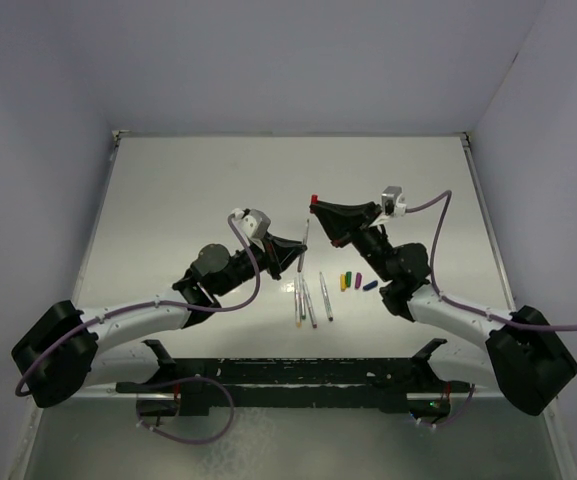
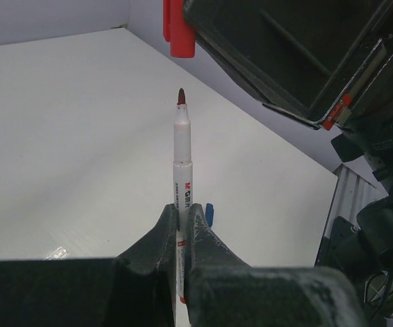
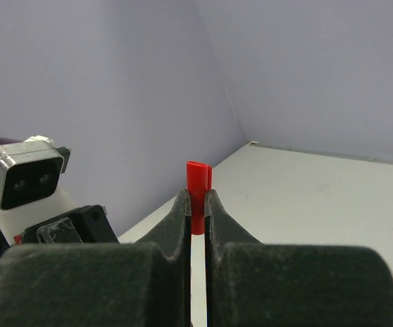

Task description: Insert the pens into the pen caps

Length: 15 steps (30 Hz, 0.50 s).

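Observation:
My left gripper (image 1: 301, 250) (image 2: 182, 211) is shut on a thin whitish pen (image 2: 182, 150) (image 1: 306, 238), held above the table with its dark red tip pointing up. Just beyond that tip hangs the red pen cap (image 2: 180, 30) (image 3: 197, 178) (image 1: 314, 200), pinched in my shut right gripper (image 1: 319, 206) (image 3: 196, 197). Tip and cap are a short gap apart, not touching. Several more pens (image 1: 310, 300) lie side by side on the table between the arms. The yellow (image 1: 344, 282), green (image 1: 350, 276), purple (image 1: 358, 283) and dark blue (image 1: 370, 285) caps lie to their right.
The white table (image 1: 198, 190) is boxed in by pale walls at the back and both sides. A black frame (image 1: 298, 375) runs along the near edge between the arm bases. The left wrist camera (image 3: 22, 177) shows in the right wrist view.

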Motion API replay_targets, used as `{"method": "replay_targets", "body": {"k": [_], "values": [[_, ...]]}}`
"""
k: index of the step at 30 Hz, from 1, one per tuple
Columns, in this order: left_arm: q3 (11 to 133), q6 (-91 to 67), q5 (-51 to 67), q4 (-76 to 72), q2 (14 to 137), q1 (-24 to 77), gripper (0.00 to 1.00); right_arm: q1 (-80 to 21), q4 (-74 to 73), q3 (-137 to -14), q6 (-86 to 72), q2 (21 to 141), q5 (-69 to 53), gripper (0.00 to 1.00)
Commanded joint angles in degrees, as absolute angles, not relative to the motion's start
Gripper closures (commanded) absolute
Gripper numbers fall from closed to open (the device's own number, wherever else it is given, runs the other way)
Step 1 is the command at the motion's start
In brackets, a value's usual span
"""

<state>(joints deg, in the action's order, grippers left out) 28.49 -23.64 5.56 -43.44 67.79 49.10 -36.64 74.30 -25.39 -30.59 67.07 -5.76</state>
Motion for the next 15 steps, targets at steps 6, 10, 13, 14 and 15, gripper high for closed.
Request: {"method": "replay_targets", "body": {"k": [6,10,13,14,15], "values": [[30.54,-25.03,6.68,-47.72,68.03,48.87,1.0,-36.73,79.81,-26.18,-32.31,67.8,-8.97,1.0],[30.55,-25.03,6.51,-48.04,68.28,48.87,1.0,-36.68,80.05,-25.95,-32.64,68.1,-9.31,1.0],[30.6,-25.05,6.58,-48.34,68.29,48.87,1.0,-36.73,79.87,-25.78,-32.71,68.19,-9.32,1.0],[30.59,-25.05,6.59,-48.34,68.27,48.86,1.0,-36.74,79.89,-25.9,-32.65,68.2,-9.38,1.0],[30.63,-25.05,6.59,-48.38,68.29,48.82,1.0,-36.71,79.78,-25.84,-32.61,68.27,-9.48,1.0]]}}
